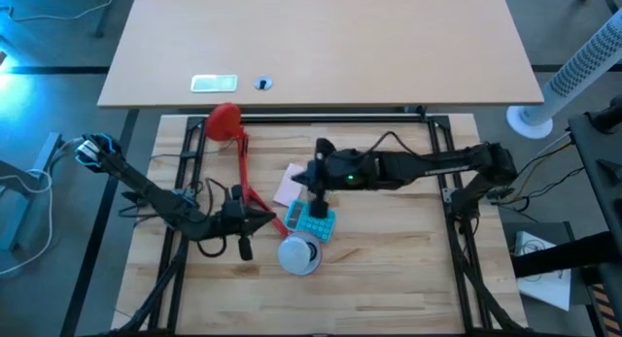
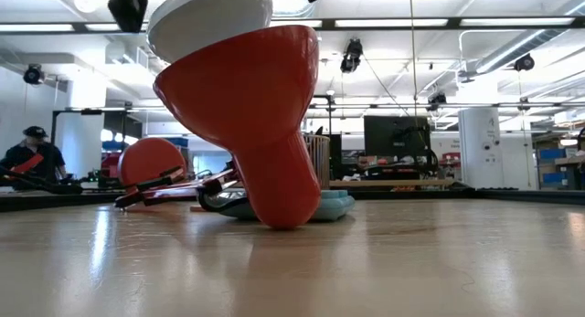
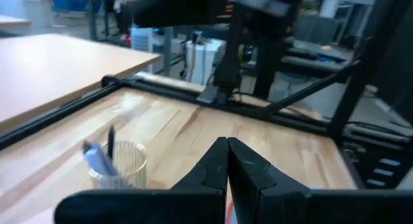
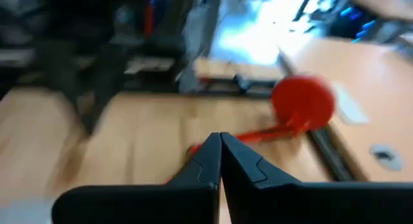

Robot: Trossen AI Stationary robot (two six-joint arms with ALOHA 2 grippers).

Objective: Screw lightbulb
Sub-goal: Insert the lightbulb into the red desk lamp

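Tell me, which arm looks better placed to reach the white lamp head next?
Probably the left: its gripper sits shut beside the lamp head, while the right gripper, also shut, hangs farther back over the blue item.

My right wrist view smeared; red lamp base (image 4: 303, 101) only soft blob. Low view: lamp shade (image 2: 242, 107) cut off at top. Lightbulb perhaps inside shade, cannot tell. Person (image 2: 27, 157) far left, tiny.

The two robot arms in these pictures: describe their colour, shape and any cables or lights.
Both arms are dark, slim and jointed. The left arm carries black cables near its tool. The right arm shows a small green light and a looping black cable. Each wrist view shows a tool of two dark, wedge-shaped fingers on a black bar.
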